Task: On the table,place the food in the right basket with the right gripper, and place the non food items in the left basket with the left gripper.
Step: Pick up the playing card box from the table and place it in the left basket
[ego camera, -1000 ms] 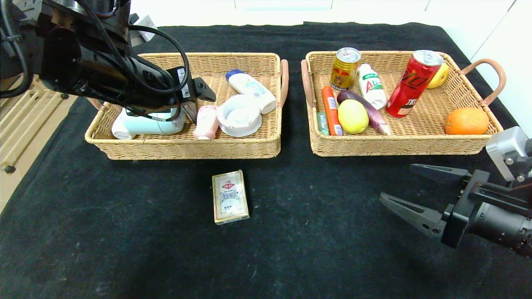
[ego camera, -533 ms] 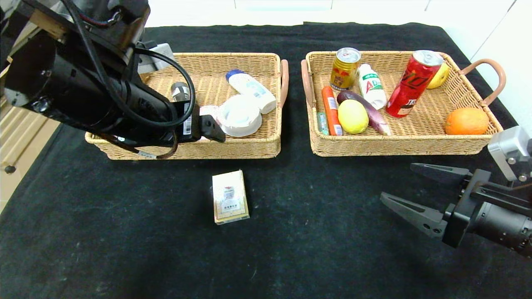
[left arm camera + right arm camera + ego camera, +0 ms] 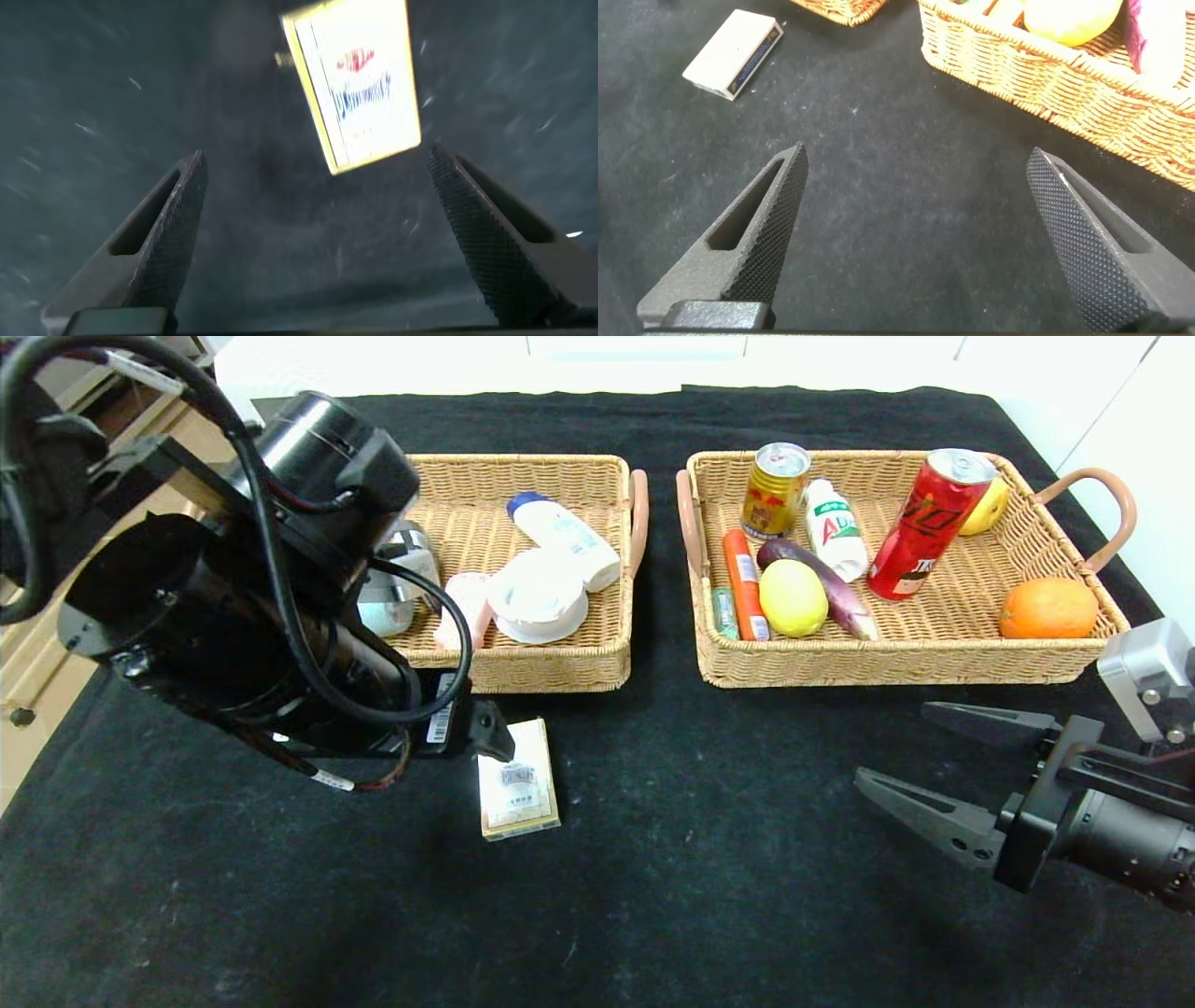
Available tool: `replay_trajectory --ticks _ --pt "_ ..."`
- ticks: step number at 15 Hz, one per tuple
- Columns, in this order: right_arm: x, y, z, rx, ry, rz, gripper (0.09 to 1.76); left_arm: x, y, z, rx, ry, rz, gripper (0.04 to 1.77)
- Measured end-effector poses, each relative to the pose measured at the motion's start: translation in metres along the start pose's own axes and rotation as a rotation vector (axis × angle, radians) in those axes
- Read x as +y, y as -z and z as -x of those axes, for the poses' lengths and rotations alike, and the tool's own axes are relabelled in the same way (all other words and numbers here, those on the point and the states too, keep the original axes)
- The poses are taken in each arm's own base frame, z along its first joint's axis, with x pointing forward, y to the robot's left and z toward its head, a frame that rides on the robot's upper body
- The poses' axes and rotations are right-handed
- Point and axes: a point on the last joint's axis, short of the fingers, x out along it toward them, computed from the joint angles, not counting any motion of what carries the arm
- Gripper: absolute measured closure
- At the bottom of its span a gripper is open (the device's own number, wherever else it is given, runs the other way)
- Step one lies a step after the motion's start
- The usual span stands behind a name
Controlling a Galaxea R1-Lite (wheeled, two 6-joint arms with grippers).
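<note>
A flat cream box [image 3: 518,789] lies on the black table [image 3: 700,859] in front of the left basket [image 3: 523,672]. My left gripper [image 3: 316,159] hangs open just above the box [image 3: 360,79], its near end between the fingertips; in the head view the arm hides most of the fingers. A pale blue bottle [image 3: 387,611] shows partly behind that arm in the left basket. The red can [image 3: 924,523], lemon [image 3: 793,597] and sausage [image 3: 744,583] lie in the right basket [image 3: 896,667]. My right gripper [image 3: 891,741] is open and empty in front of it.
The right basket also holds a gold can [image 3: 773,490], a white bottle [image 3: 834,527], an eggplant [image 3: 822,579] and an orange [image 3: 1047,607]. A white-and-blue bottle [image 3: 565,537] and a white round dish [image 3: 537,597] lie in the left basket.
My left arm has swung out of the left basket toward the table's front and come down over the cream box. The right arm has not moved.
</note>
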Motion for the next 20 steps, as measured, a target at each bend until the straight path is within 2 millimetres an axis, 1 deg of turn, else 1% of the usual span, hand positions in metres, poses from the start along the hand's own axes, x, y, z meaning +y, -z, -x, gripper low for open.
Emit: replay_trajectory --ticks 4,10,14,20 --pt "0.0 0.0 0.0 -0.001 0.0 0.0 0.14 -0.012 0.006 -0.016 0.049 -0.011 0.029 0.1" --pt "0.0 -0.001 0.0 -0.008 0.002 0.003 0.14 -0.028 0.005 -0.037 0.043 -0.026 0.033 0.1" --pt "-0.001 -0.002 0.0 -0.02 0.004 0.006 0.14 -0.032 0.005 -0.048 0.058 -0.045 0.026 0.09" --pt "-0.001 -0.002 0.0 -0.017 0.004 0.004 0.14 -0.035 0.005 -0.057 0.066 -0.058 0.023 0.09"
